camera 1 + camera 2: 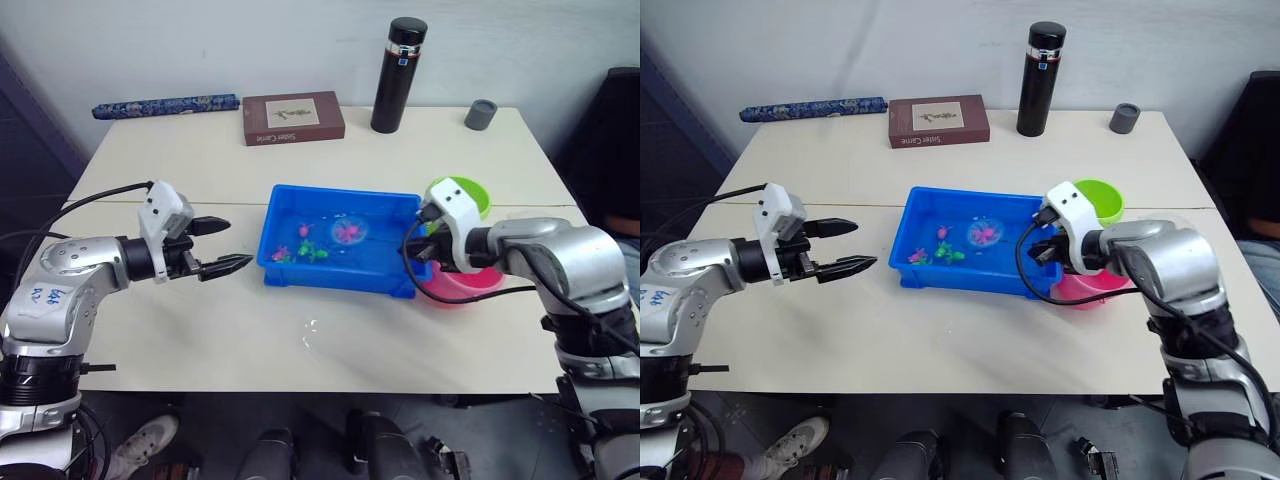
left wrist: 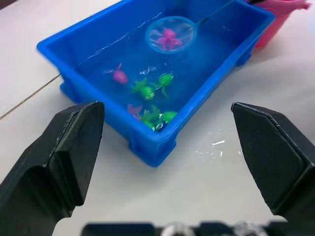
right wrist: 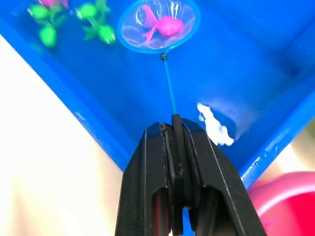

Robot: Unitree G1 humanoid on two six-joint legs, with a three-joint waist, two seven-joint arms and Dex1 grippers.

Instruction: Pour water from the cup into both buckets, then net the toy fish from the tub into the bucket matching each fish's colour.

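Spread left gripper [image 2: 167,147], wet table [image 1: 200,320], tub [image 2: 147,142], thermos [image 1: 400,75] behind

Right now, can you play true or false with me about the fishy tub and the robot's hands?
1. A pink fish sits inside the net. True.
2. The right gripper is shut on the net's stick. True.
3. The left gripper is holding a green fish. False: its fingers are open and empty, beside the tub.
4. The pink bucket stands on the far side of the table by the thermos. False: it sits right by the tub's end, near the right gripper, with the green bucket just behind it.
5. Green fish are in the tub's water. True.
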